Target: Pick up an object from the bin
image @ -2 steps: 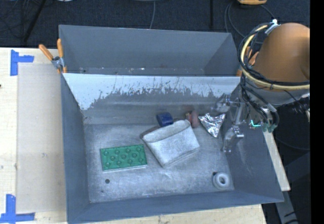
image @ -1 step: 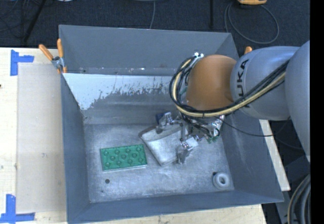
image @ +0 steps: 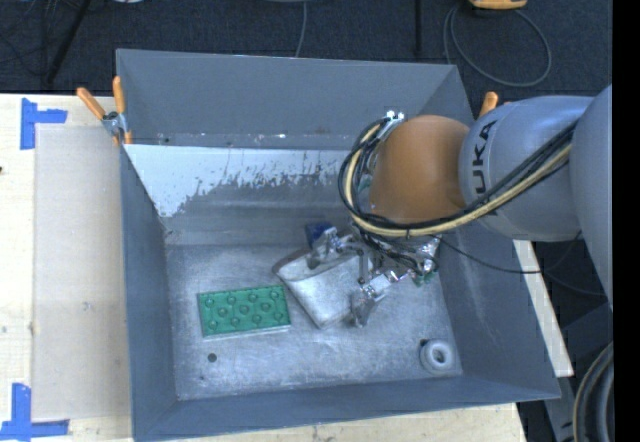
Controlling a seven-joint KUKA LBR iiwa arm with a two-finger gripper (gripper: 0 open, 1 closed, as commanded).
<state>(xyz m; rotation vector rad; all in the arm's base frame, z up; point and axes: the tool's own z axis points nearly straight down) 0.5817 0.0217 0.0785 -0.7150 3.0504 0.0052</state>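
Note:
My gripper hangs low over the middle of the bin floor, under the orange wrist cover. Its two fingers stand apart, one near a small blue piece, the other toward the front. Between and under them lies a pale grey wedge-shaped thing, resting on the floor; whether the fingers touch it I cannot tell. A green studded plate lies flat to the left of the gripper, clear of it. A small grey ring sits in the front right corner.
A tiny dark speck lies in front of the green plate. The bin's sloped walls close in behind and to the right, where the arm and its cables hang over the rim.

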